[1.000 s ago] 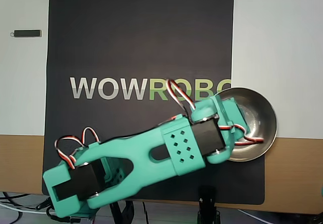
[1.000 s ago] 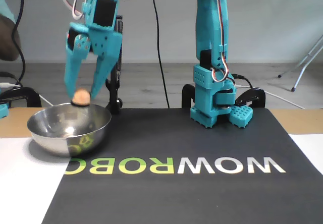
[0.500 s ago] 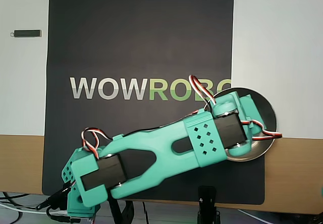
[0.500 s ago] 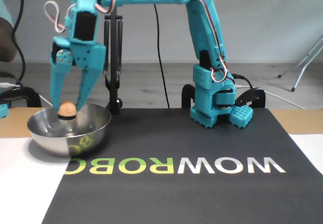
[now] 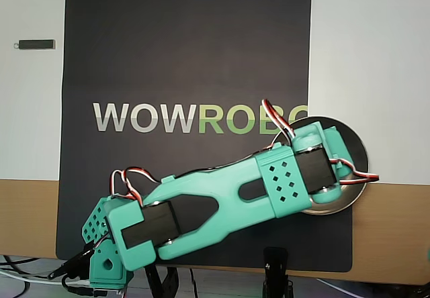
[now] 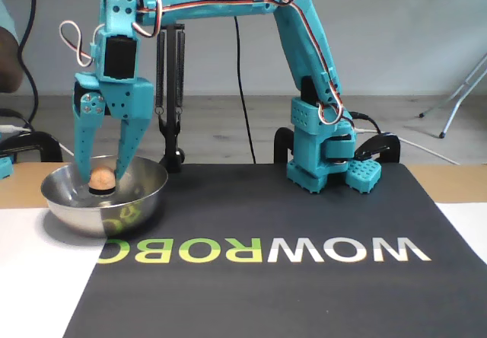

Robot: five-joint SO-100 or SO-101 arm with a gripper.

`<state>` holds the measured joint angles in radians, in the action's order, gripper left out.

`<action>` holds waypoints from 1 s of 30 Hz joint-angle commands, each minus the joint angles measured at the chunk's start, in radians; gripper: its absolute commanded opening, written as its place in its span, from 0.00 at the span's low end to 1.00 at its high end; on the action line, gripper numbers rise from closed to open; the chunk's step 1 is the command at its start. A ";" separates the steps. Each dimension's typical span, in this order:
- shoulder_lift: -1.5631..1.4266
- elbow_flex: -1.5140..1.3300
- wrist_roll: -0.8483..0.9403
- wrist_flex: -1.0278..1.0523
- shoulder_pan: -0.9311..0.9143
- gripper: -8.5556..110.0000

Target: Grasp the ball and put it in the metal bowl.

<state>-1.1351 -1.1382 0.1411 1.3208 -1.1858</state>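
Peach-orange ball [image 6: 101, 178] inside shiny metal bowl [image 6: 137, 201].

A black mat [image 6: 304, 224] printed WOWROBO lies on a white and wood-toned tabletop [image 5: 376, 70]. Behind stand a pale wall [image 6: 411, 26] and grey floor [image 6: 228, 125].

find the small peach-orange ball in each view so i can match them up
Overhead view: the small peach-orange ball is not visible; the teal arm covers the bowl's middle.
Fixed view: the ball sits at left, between the teal gripper fingertips, inside the bowl.
Shared landmark: the shiny round metal bowl, at right in the overhead view, at left in the fixed view.
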 commanded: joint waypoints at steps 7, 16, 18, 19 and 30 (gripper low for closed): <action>-0.008 0.043 -0.003 -0.008 0.005 0.21; -0.008 0.043 -0.003 -0.008 0.000 0.31; -0.008 0.043 -0.003 -0.008 0.000 0.35; -0.008 0.043 -0.003 -0.008 0.000 0.35; -0.008 0.043 -0.003 -0.008 0.000 0.36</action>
<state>-1.1351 -1.1382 0.1411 1.3208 -1.1858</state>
